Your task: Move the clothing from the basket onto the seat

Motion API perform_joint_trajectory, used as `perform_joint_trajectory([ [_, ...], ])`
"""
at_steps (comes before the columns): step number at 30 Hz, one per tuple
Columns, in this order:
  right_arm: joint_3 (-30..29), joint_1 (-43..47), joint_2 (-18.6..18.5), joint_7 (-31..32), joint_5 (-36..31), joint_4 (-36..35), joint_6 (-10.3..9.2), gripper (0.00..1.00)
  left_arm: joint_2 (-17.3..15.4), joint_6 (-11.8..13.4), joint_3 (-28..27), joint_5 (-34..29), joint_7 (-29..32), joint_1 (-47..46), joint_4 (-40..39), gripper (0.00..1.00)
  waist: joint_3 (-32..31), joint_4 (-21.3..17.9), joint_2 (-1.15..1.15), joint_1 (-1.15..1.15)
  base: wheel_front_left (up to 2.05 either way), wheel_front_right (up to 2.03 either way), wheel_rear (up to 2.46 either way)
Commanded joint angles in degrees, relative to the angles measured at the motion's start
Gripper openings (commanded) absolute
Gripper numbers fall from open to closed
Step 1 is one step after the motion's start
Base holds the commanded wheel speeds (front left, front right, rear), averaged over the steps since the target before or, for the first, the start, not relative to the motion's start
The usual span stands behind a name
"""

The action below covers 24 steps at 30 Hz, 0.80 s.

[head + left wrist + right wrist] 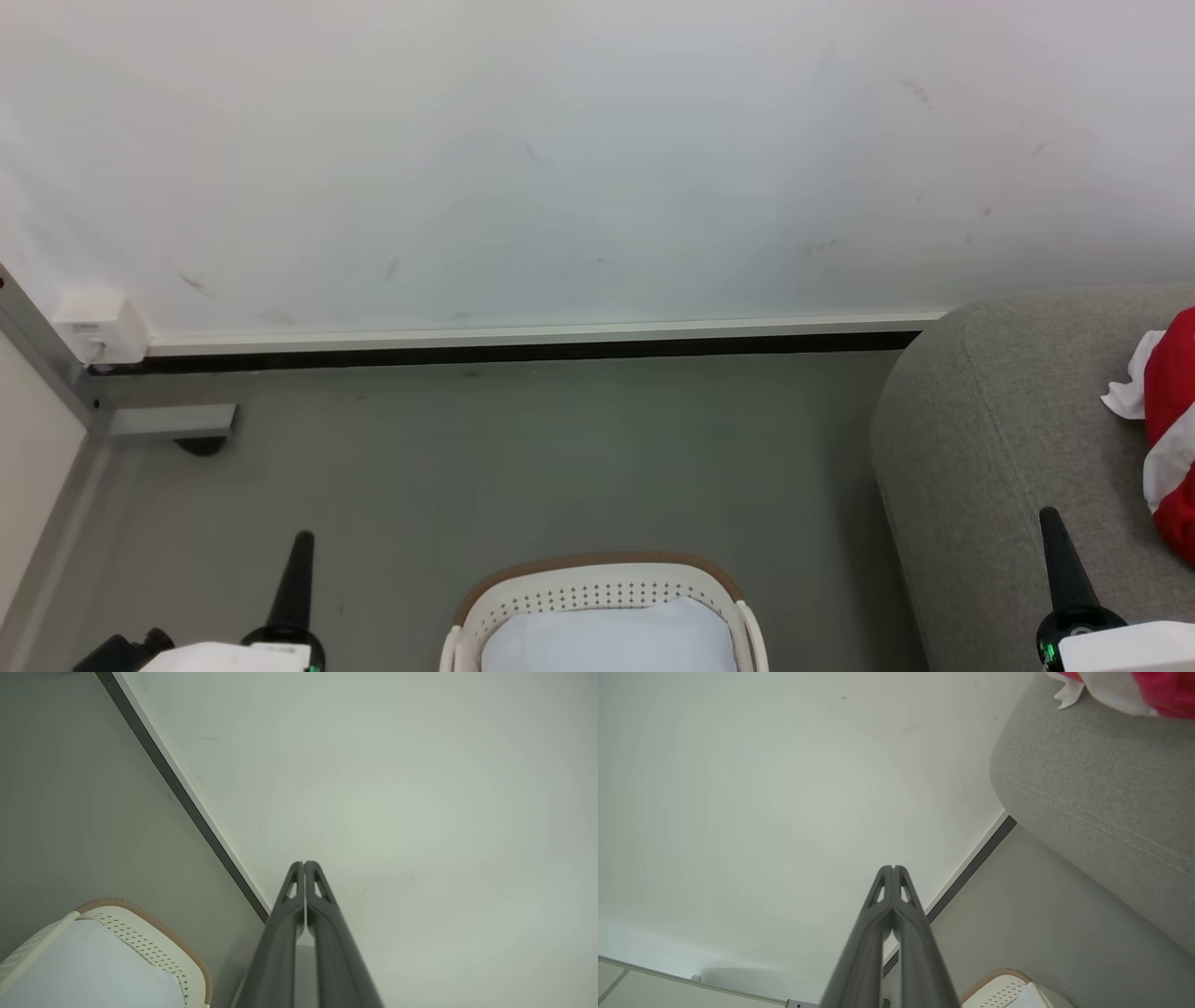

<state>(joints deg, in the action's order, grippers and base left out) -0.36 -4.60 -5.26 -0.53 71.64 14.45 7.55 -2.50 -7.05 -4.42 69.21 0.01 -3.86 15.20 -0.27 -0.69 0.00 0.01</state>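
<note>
**Red on the seat, basket half out of sight**

The clothing (1174,439), red with white trim, lies on the seat (990,448) at the right edge of the head view. The basket (597,588) stands on the floor (523,448) between the two arms, well apart from the wall (597,159). Its inside shows a pale surface and no red. Whether that is bare bottom or a pale cloth I cannot tell.

The left gripper (304,864) has its fingers pressed together on nothing, and so does the right gripper (893,868). Both point up toward the wall.

The main risk is calling the job done. The basket's near part is cut off, so a garment could lie there unseen. The right gripper also hangs over the seat near the clothing, and a careless sweep could drag the cloth off the rounded edge. An arm coming down blind could clip the basket's rim and tip it.
</note>
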Motion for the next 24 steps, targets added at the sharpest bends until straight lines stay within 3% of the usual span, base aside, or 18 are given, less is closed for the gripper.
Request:
perform_joint_trajectory([
  [1, -0.62, -1.25, 0.05, 0.48, 1.55, -0.75, -0.07, 0.0, -0.45, -0.25, -0.32, 1.65, 0.61, -1.18, -0.62, 0.0, 0.02, 0.02, 0.0, -0.01, 0.0, 0.0, 0.0],
  [24, -3.19, -1.54, 0.93, 3.51, 11.28, -0.7, -0.09, 0.0, -0.52, -0.45, -1.33, 12.47, 3.61, -1.97, -0.92, 0.0, 0.21, 0.32, 0.0, -0.01, 0.0, 0.0, 0.0],
])
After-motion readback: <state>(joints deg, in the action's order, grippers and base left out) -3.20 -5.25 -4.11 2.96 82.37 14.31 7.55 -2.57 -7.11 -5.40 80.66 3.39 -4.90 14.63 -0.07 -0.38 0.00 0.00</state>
